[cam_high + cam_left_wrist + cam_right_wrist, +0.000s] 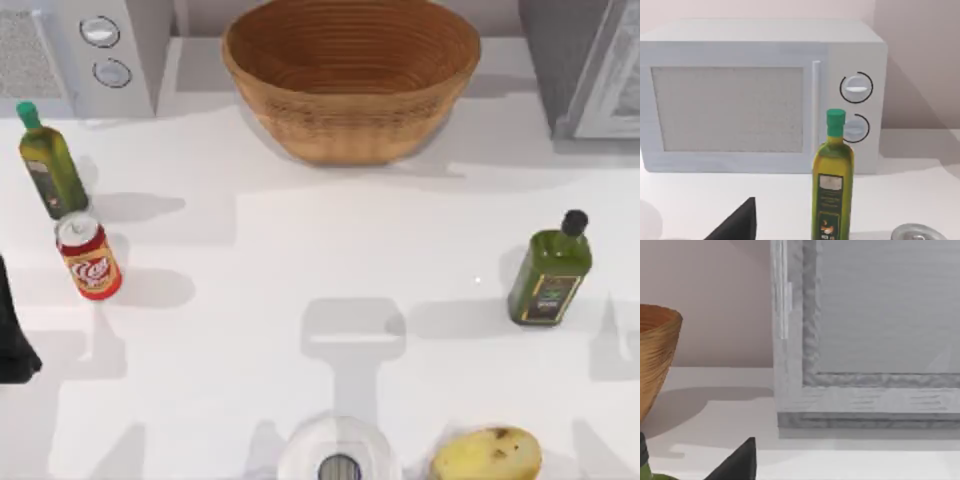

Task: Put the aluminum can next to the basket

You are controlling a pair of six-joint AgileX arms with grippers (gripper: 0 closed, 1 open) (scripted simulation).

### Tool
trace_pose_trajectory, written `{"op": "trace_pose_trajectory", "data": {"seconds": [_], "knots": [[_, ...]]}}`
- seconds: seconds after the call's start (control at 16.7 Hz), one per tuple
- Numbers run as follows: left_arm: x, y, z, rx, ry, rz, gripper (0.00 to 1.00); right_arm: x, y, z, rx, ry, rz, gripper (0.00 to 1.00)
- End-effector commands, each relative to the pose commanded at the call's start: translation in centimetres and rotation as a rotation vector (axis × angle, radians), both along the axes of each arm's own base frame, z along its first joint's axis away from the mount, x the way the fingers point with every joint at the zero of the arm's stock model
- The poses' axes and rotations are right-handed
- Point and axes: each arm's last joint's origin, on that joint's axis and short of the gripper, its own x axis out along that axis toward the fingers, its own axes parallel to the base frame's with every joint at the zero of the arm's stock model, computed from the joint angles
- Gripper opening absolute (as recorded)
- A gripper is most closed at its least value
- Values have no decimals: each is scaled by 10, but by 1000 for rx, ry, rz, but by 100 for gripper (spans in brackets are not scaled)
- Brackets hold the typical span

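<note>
The aluminum can, red and orange with a silver top, stands upright near the table's left side. Its silver top peeks into the left wrist view. The basket, wide and woven, sits at the back middle, far from the can; its rim appears in the right wrist view. My left gripper is a dark shape at the left edge, just in front of and left of the can, apart from it. A black part of my right gripper sits low in its wrist view, holding nothing I can see.
A green bottle stands just behind the can, with a white microwave behind it. Another green bottle stands at the right, a grey appliance at the back right. A yellowish lump and a white round object lie at the front.
</note>
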Motion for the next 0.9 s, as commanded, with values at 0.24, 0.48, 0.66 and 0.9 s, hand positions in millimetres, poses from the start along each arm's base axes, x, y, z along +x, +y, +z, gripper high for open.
{"op": "trace_pose_trajectory", "data": {"seconds": [0.24, 0.48, 0.66, 0.9], "knots": [[0, -1, 6, 1, 13, -12, 100, 0, 0, 0, 0, 0, 0, 100], [5, -7, 35, 15, 119, -71, 100, 0, 0, 0, 0, 0, 0, 100], [20, -16, 62, 45, 281, -135, 100, 0, 0, 0, 0, 0, 0, 100], [59, -38, 88, 131, 608, -242, 100, 0, 0, 0, 0, 0, 0, 100]]}}
